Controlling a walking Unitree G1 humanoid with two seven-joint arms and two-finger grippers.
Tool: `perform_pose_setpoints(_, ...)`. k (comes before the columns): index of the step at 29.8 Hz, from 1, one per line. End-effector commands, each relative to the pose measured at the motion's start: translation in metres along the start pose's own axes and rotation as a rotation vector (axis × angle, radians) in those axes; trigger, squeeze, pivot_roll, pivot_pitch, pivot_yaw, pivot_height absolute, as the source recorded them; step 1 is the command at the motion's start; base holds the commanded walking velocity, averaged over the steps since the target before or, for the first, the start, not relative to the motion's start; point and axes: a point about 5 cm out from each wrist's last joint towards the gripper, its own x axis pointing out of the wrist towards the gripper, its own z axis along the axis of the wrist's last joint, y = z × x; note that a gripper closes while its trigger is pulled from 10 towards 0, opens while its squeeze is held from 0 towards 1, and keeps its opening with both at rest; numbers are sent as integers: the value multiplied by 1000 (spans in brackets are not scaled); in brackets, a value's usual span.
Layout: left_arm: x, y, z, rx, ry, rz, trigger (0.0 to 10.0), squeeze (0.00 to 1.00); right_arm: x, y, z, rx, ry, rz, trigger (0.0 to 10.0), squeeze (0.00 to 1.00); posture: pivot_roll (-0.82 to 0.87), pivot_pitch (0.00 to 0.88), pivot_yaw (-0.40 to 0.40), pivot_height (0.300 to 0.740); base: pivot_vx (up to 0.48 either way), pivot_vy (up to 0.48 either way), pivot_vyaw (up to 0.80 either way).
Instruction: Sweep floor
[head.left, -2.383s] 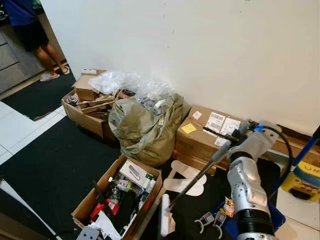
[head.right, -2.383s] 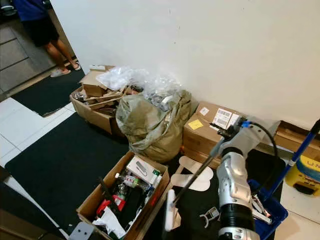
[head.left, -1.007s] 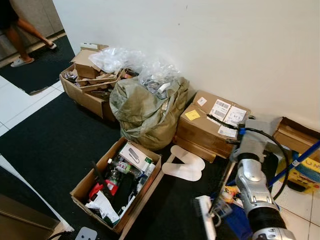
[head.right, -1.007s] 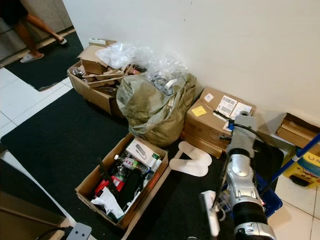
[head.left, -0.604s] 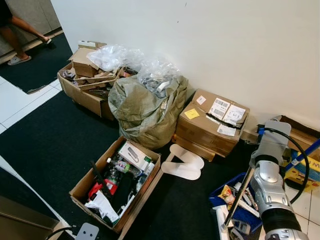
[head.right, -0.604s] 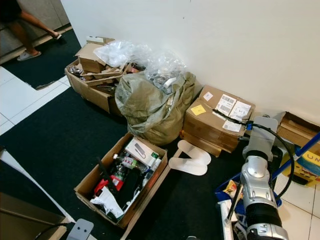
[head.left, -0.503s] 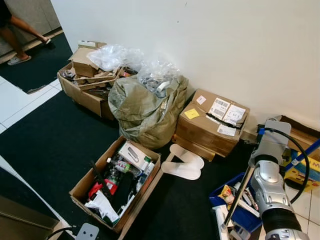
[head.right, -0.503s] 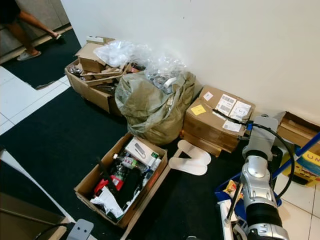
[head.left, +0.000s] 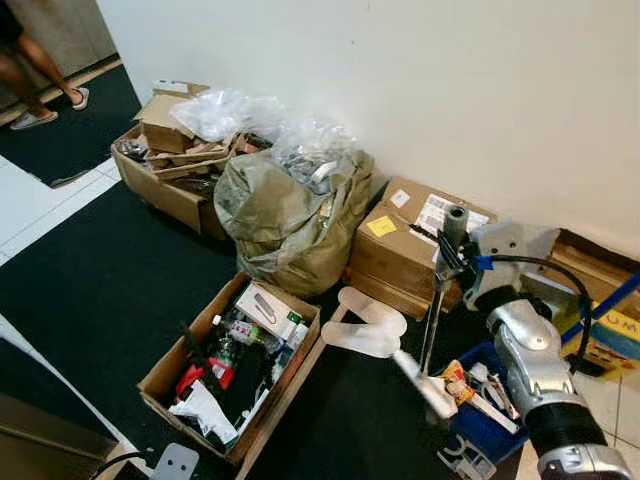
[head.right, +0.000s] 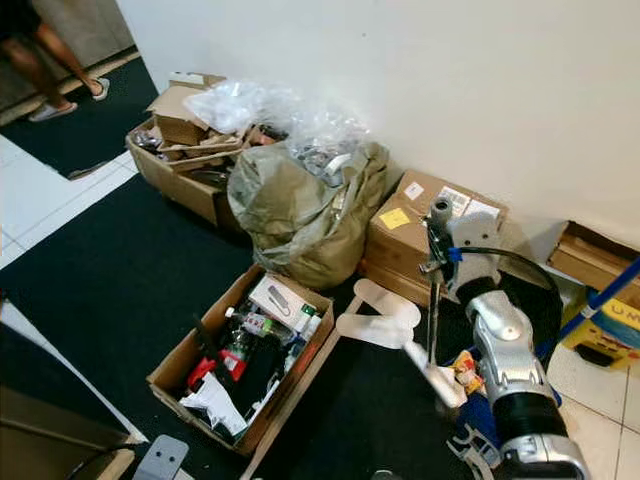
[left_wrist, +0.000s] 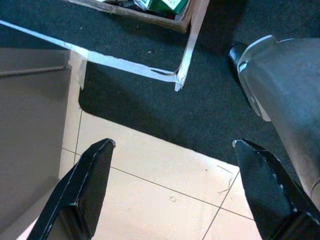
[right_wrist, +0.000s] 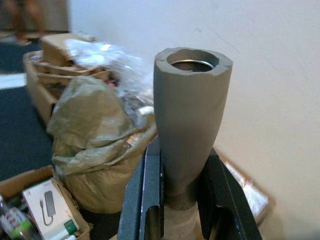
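**Broom swung upright beside the blue dustpan**

The black floor mat (head.left: 90, 290) carries the clutter: an olive sack (head.left: 285, 225), a sealed carton (head.left: 410, 245) and an open box of oddments (head.left: 235, 365). Half a second ago the broom (head.left: 432, 310) leaned low over the blue dustpan (head.left: 480, 425); now its grey-capped metal handle stands almost upright, its pale head resting on the mat just beside the pan. That suggests a sweeping stroke toward the pan. The right gripper (right_wrist: 180, 200) has its fingers pinching the handle near the top. The left gripper (left_wrist: 170, 190) hangs idle, fingers spread.
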Motion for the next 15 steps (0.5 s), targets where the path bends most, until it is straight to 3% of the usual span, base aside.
perform_pose_setpoints(1,-3,-3,-12,1,45,-13,10000,0,2,-3,10,-85,-51,28,10000,0,-69,160,40,740,0,0,0)
perform_pose_setpoints(5,-3,-2,-12,-2,46,-13,10000,0,6,-8,15,-150,-61,64,10000,0,-63,154,43,740,0,0,0)
perform_pose_setpoints(15,-2,-2,-9,-8,52,-21,10000,0,14,-21,41,-72,-166,-8,10000,0,-65,117,53,740,0,0,0)
